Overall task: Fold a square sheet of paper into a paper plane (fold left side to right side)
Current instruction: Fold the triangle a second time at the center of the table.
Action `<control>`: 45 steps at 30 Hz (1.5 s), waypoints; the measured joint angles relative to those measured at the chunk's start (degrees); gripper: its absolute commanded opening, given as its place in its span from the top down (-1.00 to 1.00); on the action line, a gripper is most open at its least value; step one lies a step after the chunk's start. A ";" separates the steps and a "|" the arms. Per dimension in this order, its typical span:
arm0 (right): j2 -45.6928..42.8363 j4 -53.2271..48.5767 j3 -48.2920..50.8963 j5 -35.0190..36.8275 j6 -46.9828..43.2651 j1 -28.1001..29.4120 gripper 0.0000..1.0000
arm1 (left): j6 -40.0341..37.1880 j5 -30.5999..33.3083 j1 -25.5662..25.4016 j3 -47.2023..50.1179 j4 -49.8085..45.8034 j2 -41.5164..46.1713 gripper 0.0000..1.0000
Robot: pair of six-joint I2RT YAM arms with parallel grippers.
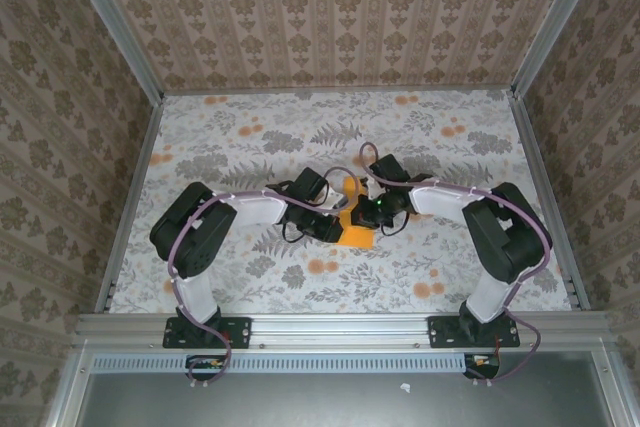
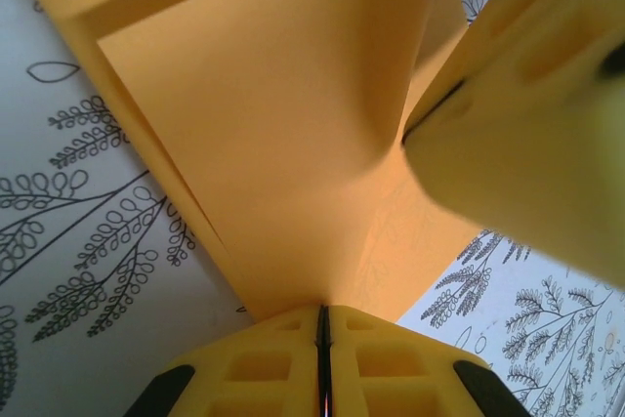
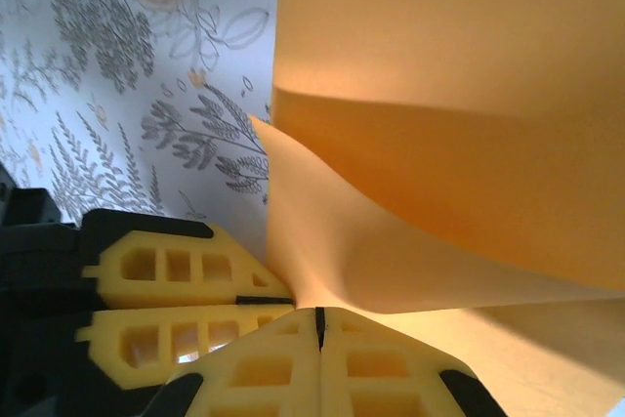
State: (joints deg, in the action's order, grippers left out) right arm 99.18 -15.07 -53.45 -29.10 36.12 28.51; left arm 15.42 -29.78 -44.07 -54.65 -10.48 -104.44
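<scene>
Both arms bend inward over the flower-printed counter (image 1: 250, 147), the left hand (image 2: 323, 317) and right hand (image 3: 319, 315) side by side, each clenched on the creased bright orange paper sheet (image 1: 358, 237).

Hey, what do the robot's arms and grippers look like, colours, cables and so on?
The left arm and right arm have white links and black joints; a purple cable loops along each. The left gripper and right gripper have yellow fingers with rectangular cut-out pockets and black patches. A green light glows at the right wrist.
</scene>
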 measured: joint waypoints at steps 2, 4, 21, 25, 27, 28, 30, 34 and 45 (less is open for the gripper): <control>0.68 -0.02 -0.02 -0.09 0.00 0.48 1.00 | -0.09 0.42 -0.17 -0.20 -0.31 0.00 0.81; 1.40 -0.09 -0.24 -0.15 0.00 0.83 1.00 | -0.09 0.61 -0.22 -0.31 -0.52 0.00 0.81; 4.92 -4.13 -3.37 1.70 -2.32 1.38 1.00 | -0.31 2.69 -0.92 -1.40 -2.45 0.00 0.85; 5.27 -5.79 -4.26 2.60 -3.58 1.40 1.00 | -0.31 2.78 -0.92 -1.42 -2.49 0.00 0.86; 5.46 -6.58 -4.76 3.08 -4.35 1.42 1.00 | -0.31 2.82 -0.92 -1.49 -2.64 0.00 0.87; 5.49 -6.88 -4.94 3.23 -4.59 1.42 1.00 | -0.31 2.84 -0.92 -1.51 -2.67 0.00 0.87; 5.49 -7.41 -5.05 3.43 -4.96 1.38 1.00 | -0.31 2.84 -0.92 -1.51 -2.69 0.00 0.87; 5.49 -7.96 -5.11 3.45 -5.84 1.01 1.00 | -0.33 2.86 -0.92 -1.53 -2.71 0.00 0.87; 5.49 -10.47 -5.64 3.41 -6.91 -2.89 1.00 | -0.50 3.06 -1.01 -1.55 -2.01 -0.11 0.88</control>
State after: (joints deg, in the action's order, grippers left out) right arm 104.66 -25.54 -59.09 -25.69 29.21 25.63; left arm 14.92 -26.72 -45.08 -56.21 -12.49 -104.55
